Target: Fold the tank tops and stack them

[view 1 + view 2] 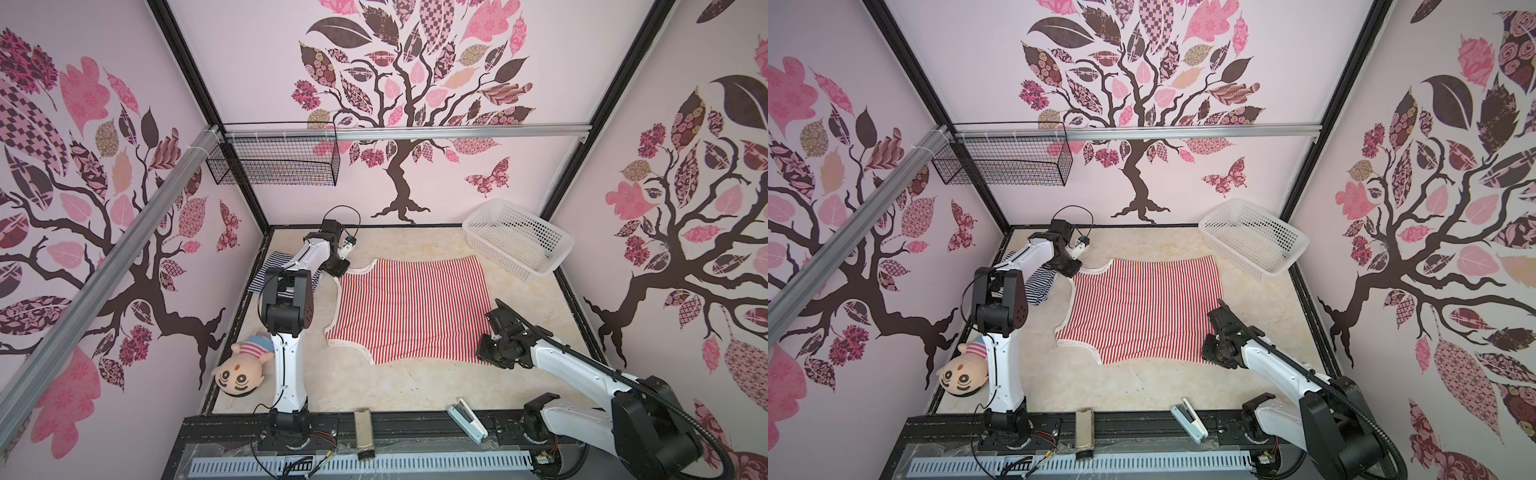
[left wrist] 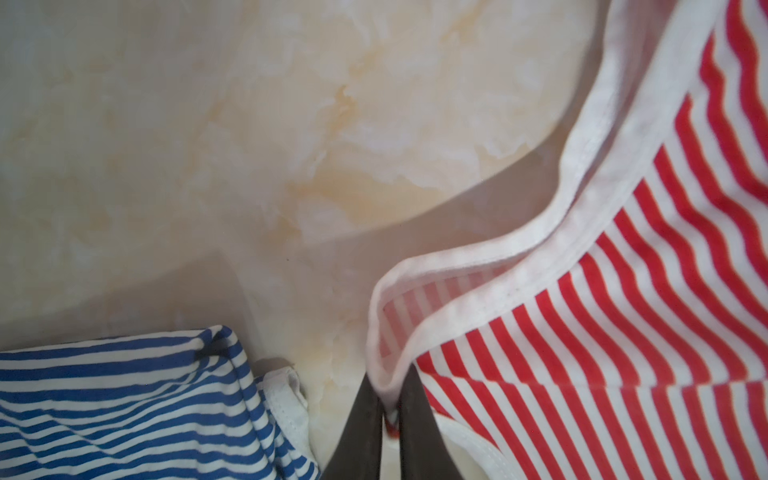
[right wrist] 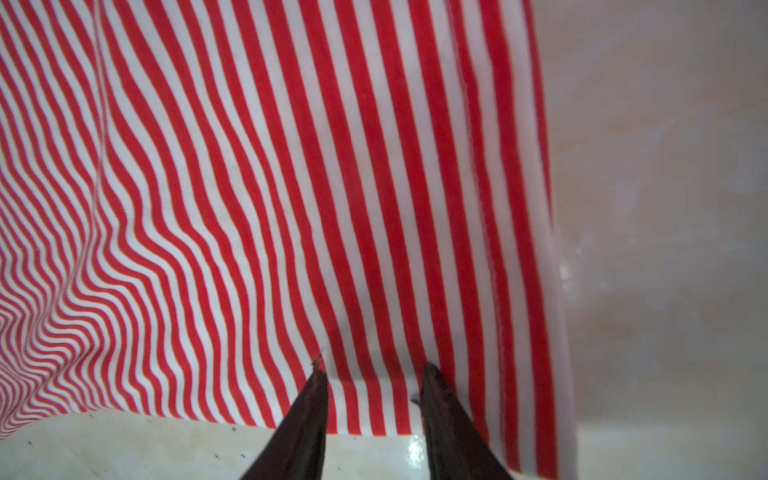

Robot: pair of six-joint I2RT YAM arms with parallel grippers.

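Observation:
The red-and-white tank top [image 1: 409, 307] [image 1: 1142, 307] lies spread flat in the middle of the table. My left gripper [image 2: 388, 386] is shut on its white-trimmed strap edge [image 2: 415, 328] at the top's far left corner [image 1: 338, 268], and the fabric there is lifted slightly. The navy-and-white tank top [image 1: 276, 259] [image 2: 124, 395] lies folded at the far left, mostly hidden under the left arm in both top views. My right gripper [image 3: 372, 370] is open. Its fingertips [image 3: 432, 374] sit on the red top's near right hem corner [image 1: 492, 355], with flat fabric between them.
A white plastic basket [image 1: 507, 257] stands at the back right. A plush doll [image 1: 241, 370] lies at the near left beside the left arm's base. A wire basket [image 1: 274, 160] hangs on the back wall. A white stapler-like object [image 1: 467, 424] and a grey block [image 1: 363, 432] sit on the front rail.

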